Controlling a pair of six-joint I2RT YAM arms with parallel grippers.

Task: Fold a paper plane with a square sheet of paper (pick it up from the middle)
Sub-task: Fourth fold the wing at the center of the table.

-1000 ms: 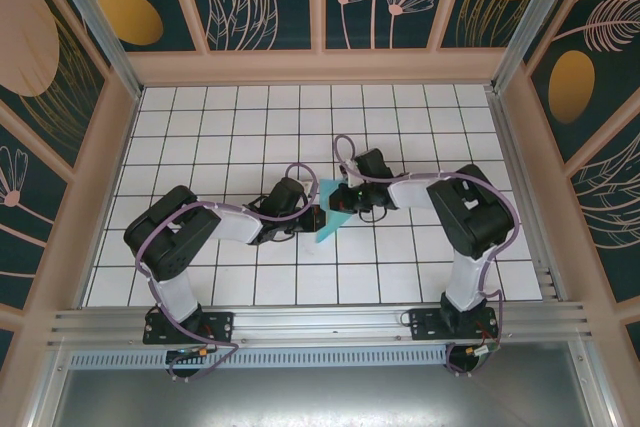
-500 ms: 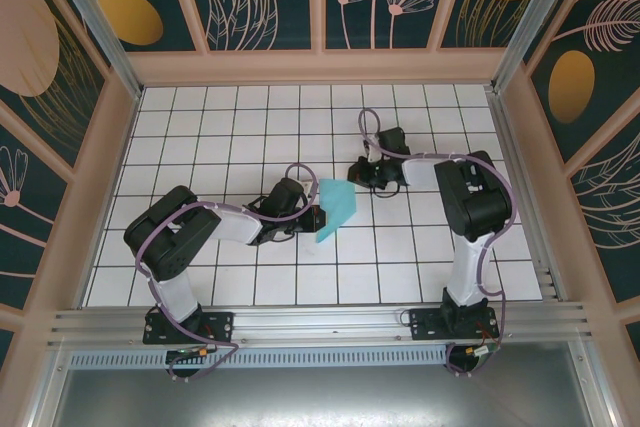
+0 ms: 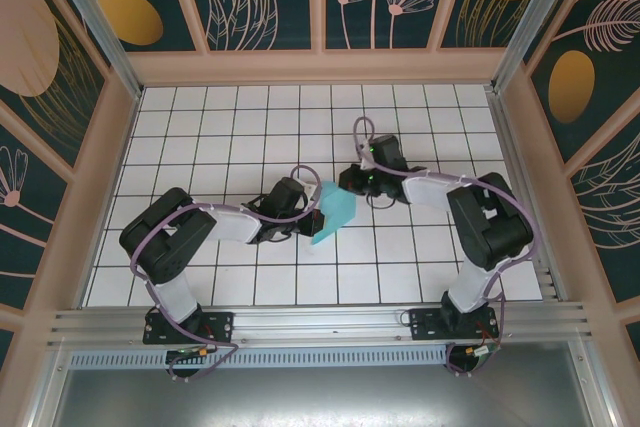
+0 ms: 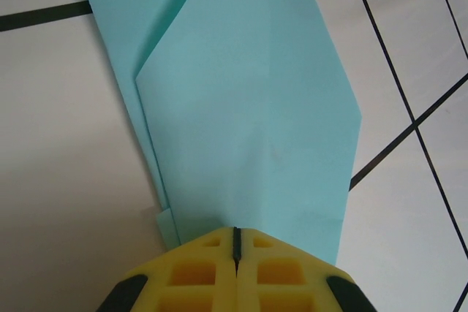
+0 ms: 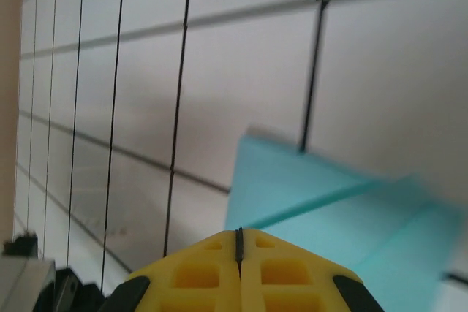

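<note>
Locate the paper plane point(image 3: 333, 209) near the middle of the table point(image 3: 220, 137), roughly midway between the left and right edges, lying across the black grid lines of the white tiles.

Material and shape:
- Identify as thin turquoise-blue paper, matt and smooth, folded in overlapping layers.
- In the left wrist view point(image 4: 248, 107), note a long panel with straight sides, one blunt angular corner on the right and a diagonal flap edge crossing the upper left.
- Note a narrow strip of a lower layer protruding along the left side, casting a soft shadow on the tile.
- In the right wrist view point(image 5: 314, 202), expect a blurred triangular outline with one raised fold line.

Left gripper point(image 3: 313, 218):
- Find fully closed point(image 4: 236, 235), yellow fingertips point(image 4: 197, 275) pressed together along a thin dark seam.
- Note the moulded rectangular recesses in the tip faces and the black outer shells.
- Find the tips at the near edge of the paper plane, overlapping it; no paper visible inside the seam. Cannot tell whether pressing down or merely touching.

Right gripper point(image 3: 347, 184):
- Find fully closed as well point(image 5: 239, 237), same yellow recessed tips, same thin seam.
- Find it at the far right side of the paper plane. Cannot tell whether touching.

Arm pose:
- Left arm point(image 3: 170, 237): elbow folded out toward the left edge, forearm running low and rightward to the table middle.
- Right arm point(image 3: 485, 222): elbow out toward the right edge, forearm stretched leftward and away from the near edge.
</note>
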